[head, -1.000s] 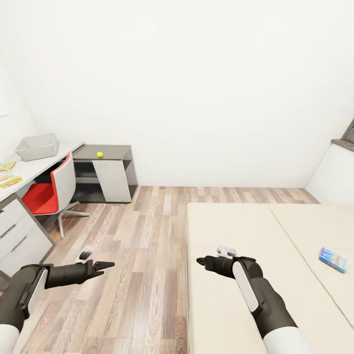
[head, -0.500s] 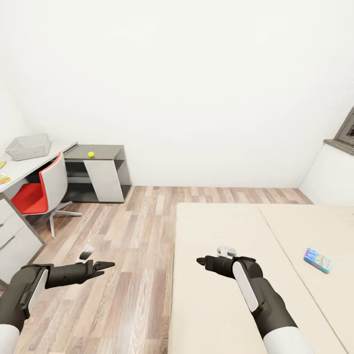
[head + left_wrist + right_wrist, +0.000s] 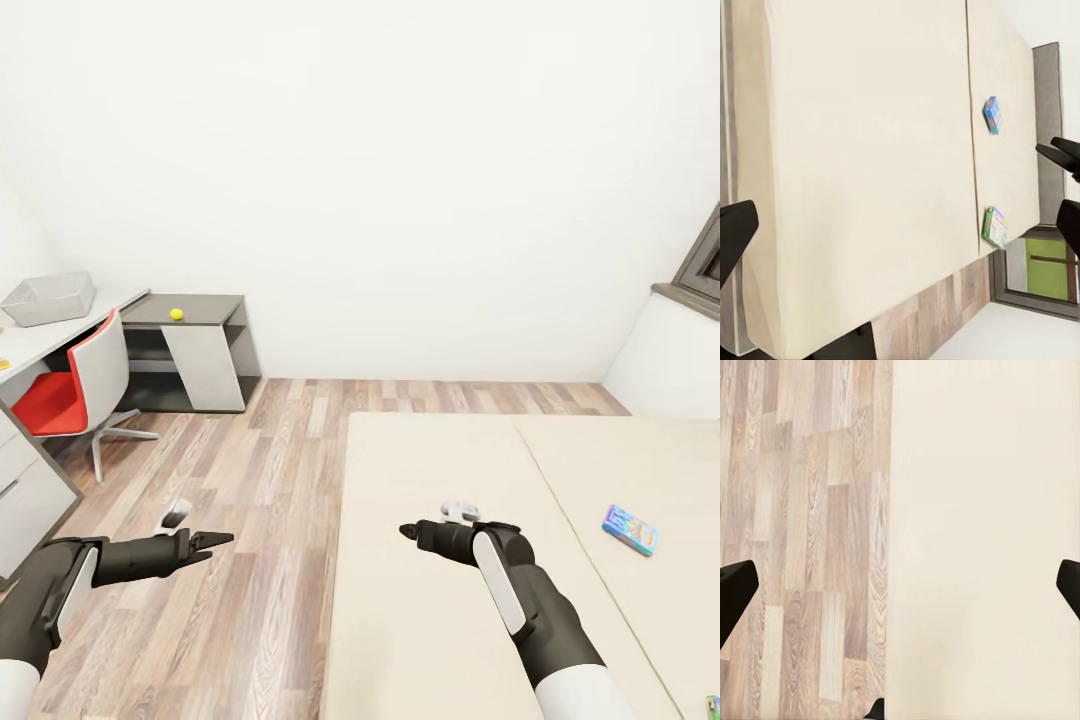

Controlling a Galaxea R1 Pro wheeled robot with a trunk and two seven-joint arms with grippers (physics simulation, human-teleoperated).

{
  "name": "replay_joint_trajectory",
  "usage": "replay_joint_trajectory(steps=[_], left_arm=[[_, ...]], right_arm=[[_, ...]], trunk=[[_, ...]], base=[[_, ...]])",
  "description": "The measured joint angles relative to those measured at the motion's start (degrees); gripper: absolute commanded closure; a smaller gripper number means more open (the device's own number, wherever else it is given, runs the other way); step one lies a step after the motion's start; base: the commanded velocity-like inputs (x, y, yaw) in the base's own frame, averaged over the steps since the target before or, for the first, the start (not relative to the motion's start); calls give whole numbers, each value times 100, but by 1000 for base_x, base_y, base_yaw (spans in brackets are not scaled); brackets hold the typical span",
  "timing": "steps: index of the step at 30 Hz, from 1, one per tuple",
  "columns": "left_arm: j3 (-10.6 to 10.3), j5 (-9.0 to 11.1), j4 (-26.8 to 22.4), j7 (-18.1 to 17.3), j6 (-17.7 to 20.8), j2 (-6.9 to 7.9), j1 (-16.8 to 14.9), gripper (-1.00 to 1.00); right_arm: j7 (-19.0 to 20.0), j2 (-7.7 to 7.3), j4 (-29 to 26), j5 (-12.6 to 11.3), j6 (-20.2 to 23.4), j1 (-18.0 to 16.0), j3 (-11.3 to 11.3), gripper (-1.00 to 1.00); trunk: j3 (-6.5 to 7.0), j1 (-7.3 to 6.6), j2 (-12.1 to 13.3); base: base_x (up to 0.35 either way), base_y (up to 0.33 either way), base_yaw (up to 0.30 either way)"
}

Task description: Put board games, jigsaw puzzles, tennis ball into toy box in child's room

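On the beige bed (image 3: 450, 480) lies a small blue board game (image 3: 630, 528), to the right of my right gripper (image 3: 405, 530). A green-edged board game (image 3: 712, 705) peeks in at the bed's near right corner. Both boxes appear in the left wrist view, blue (image 3: 992, 115) and green-edged (image 3: 994, 227). At far left, the grey toy box (image 3: 48, 298) stands on the table (image 3: 75, 330), and the tennis ball (image 3: 177, 314) rests on its lower end unit. My left gripper (image 3: 215, 540) hangs over the floor. Both grippers are open and empty. The jigsaw puzzles are out of view.
A red and white swivel chair (image 3: 75, 385) stands in front of the table. Wood-plank floor (image 3: 250, 470) runs between table and bed. A grey-framed window (image 3: 705, 265) sits at the right wall. The right wrist view looks down on the bed edge (image 3: 982, 510) and floor (image 3: 810, 510).
The whole picture has shifted left, so the camera turned right. The jigsaw puzzles slid out of view at left and more of the bed came in. Both arms hold the same pose.
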Motion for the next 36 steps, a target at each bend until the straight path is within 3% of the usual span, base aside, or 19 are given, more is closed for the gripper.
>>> replay_joint_trajectory(steps=[36], left_arm=[[6, 8, -2, -13, 0, 0, 0, -100]], right_arm=[[7, 0, 0, -14, 24, 0, -8, -100]], trunk=[[1, 0, 0]], base=[[-14, -1, -1]])
